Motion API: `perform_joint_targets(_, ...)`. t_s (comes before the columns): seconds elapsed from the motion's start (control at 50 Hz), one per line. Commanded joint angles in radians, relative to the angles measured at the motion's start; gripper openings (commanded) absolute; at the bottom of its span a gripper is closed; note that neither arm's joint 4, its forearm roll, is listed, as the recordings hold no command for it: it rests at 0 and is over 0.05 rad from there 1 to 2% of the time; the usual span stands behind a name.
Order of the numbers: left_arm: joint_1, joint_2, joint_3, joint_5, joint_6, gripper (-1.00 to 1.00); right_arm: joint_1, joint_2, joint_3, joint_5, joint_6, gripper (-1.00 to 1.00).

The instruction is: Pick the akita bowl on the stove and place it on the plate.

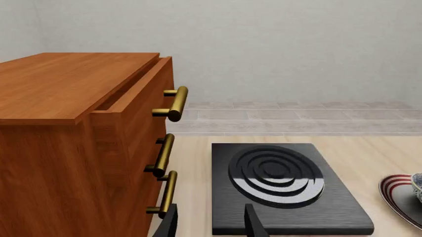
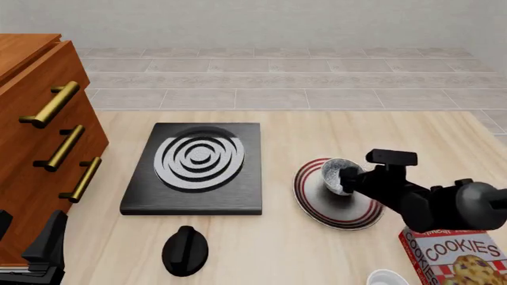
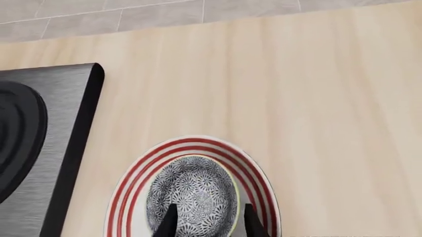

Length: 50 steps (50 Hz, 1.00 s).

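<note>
The akita bowl (image 2: 336, 176) sits upright on the red-striped white plate (image 2: 313, 199), right of the stove (image 2: 198, 169), whose burner rings are bare. My right gripper (image 2: 342, 178) is at the bowl. In the right wrist view its fingers (image 3: 170, 222) stand wide apart astride the rim of the bowl (image 3: 192, 195), one inside and one outside, so my right gripper (image 3: 209, 224) is open. The left gripper (image 2: 28, 237) hovers open at the table's near left corner. In its wrist view the left gripper (image 1: 211, 224) faces the stove (image 1: 283, 187) and holds nothing.
A wooden drawer cabinet (image 2: 40, 130) with brass handles stands along the left; its top drawer is slightly pulled out (image 1: 132, 94). A black round knob (image 2: 184, 249) lies in front of the stove. A cookies box (image 2: 455, 258) and a white cup (image 2: 388, 278) are at the near right.
</note>
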Motion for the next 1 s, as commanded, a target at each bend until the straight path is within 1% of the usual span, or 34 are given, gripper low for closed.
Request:
perform_joint_targets(0.02, 0.000, 0.000, 0.000, 0.000, 0.000, 1.00, -0.007, -0.093, 0.012, 0.034, 0.009, 1.00)
perform_joint_targets(0.1, 0.000, 0.000, 0.000, 0.000, 0.000, 1.00, -0.005, -0.116, 0.018, 0.042, 0.009, 1.00)
perform_joint_targets(0.12, 0.000, 0.000, 0.000, 0.000, 0.000, 1.00, 0.003, -0.143, 0.026, 0.052, 0.017, 1.00)
perform_joint_targets(0.24, 0.000, 0.000, 0.000, 0.000, 0.000, 1.00, 0.007, -0.182, 0.046, 0.056, 0.009, 1.00)
perform_joint_targets(0.28, 0.000, 0.000, 0.000, 0.000, 0.000, 1.00, -0.021, -0.206, 0.043, 0.060, -0.028, 1.00)
perform_joint_targets(0.3, 0.000, 0.000, 0.000, 0.000, 0.000, 1.00, -0.021, -0.224, 0.040, 0.078, -0.034, 1.00)
perform_joint_targets(0.34, 0.000, 0.000, 0.000, 0.000, 0.000, 1.00, -0.008, -0.266, 0.041, 0.101, -0.024, 1.00)
perform_joint_targets(0.38, 0.000, 0.000, 0.000, 0.000, 0.000, 1.00, -0.006, -0.299, 0.034, 0.126, -0.034, 1.00)
perform_joint_targets(0.64, 0.000, 0.000, 0.000, 0.000, 0.000, 1.00, 0.033, -0.577, -0.017, 0.338, -0.058, 1.00)
perform_joint_targets(0.72, 0.000, 0.000, 0.000, 0.000, 0.000, 1.00, 0.045, -0.639, -0.029, 0.392, -0.069, 1.00)
perform_joint_targets(0.82, 0.000, 0.000, 0.000, 0.000, 0.000, 1.00, 0.054, -0.690, -0.039, 0.429, -0.078, 1.00)
perform_joint_targets(0.94, 0.000, 0.000, 0.000, 0.000, 0.000, 1.00, 0.079, -0.775, -0.077, 0.516, -0.098, 1.00)
perform_joint_targets(1.0, 0.000, 0.000, 0.000, 0.000, 0.000, 1.00, 0.085, -0.803, -0.080, 0.533, -0.102, 1.00)
